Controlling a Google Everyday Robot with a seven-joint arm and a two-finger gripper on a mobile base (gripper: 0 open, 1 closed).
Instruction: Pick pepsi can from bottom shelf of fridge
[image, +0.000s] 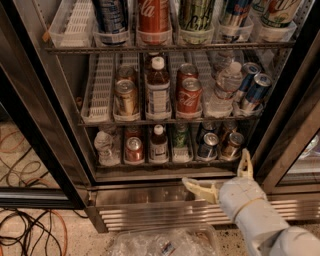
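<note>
Partly hidden: cans on the top rack are cut off by the upper edge, only their lower halves show; cans behind the front rows are mostly covered; the arm runs out of the lower right corner.
Hard to read: the label on the pepsi can (207, 146); only a dark blue body and a silver top are clear.
Pepsi can: upright at the front of the bottom shelf (150, 165), in the second lane from the right, between a green bottle (181, 136) and a copper-brown can (232, 145).
Rest of bottom shelf: crumpled water bottle (105, 147) far left, then a red can (134, 150), then a white-capped bottle (159, 145).
Gripper: gripper (216, 169) sits low and right of centre, in front of the fridge (75, 115), just below the bottom shelf.
Jaws: spread wide and holding nothing; one finger lies leftward across the steel sill, the other points up beside the copper-brown can.
Contact: nothing touches the pepsi can, and the gripper is below it and outside the shelf.
Middle rack: gold can (126, 97), tall bottle (158, 92), Coca-Cola cans (189, 95), water bottle (227, 82) and slim blue cans (255, 90) tilted at right.
Surface: speckled floor with orange and black cables (25, 230) at left and a clear plastic bin (165, 242) at bottom centre.
Base: louvred steel base (150, 216) under the sill.
Edges: black door frame (35, 115) slants down the left, and another dark frame is close on the right, next to the upright finger.
Open room: clear gap in front of the bottom shelf, left of the gripper.
</note>
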